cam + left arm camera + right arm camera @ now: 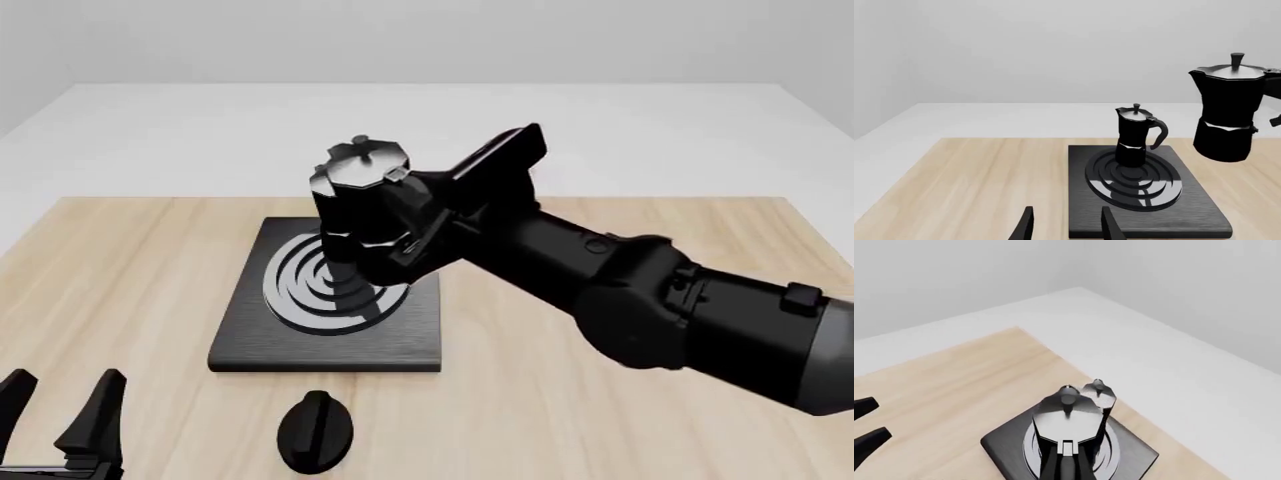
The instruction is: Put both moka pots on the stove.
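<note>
Left wrist view: the left gripper (pixel 1064 225) has its fingers spread with nothing between them, idle away from the stove (pixel 1147 220). Ahead of it, one moka pot (pixel 1137 135) stands upright on the ring burner (pixel 1134 179). The second moka pot (pixel 1227 112) hangs in the air beyond and to one side, clear of the slab.

Front view: the right gripper (pixel 400 235) clamps this raised pot at its handle side, carrying it above the burner so it can clear the standing pot, which is hidden behind it. A black knob (pixel 316 432) lies nearer the left gripper.

Right wrist view: both lids sit just ahead, nearly overlapping, so room on the burner looks tight.
</note>
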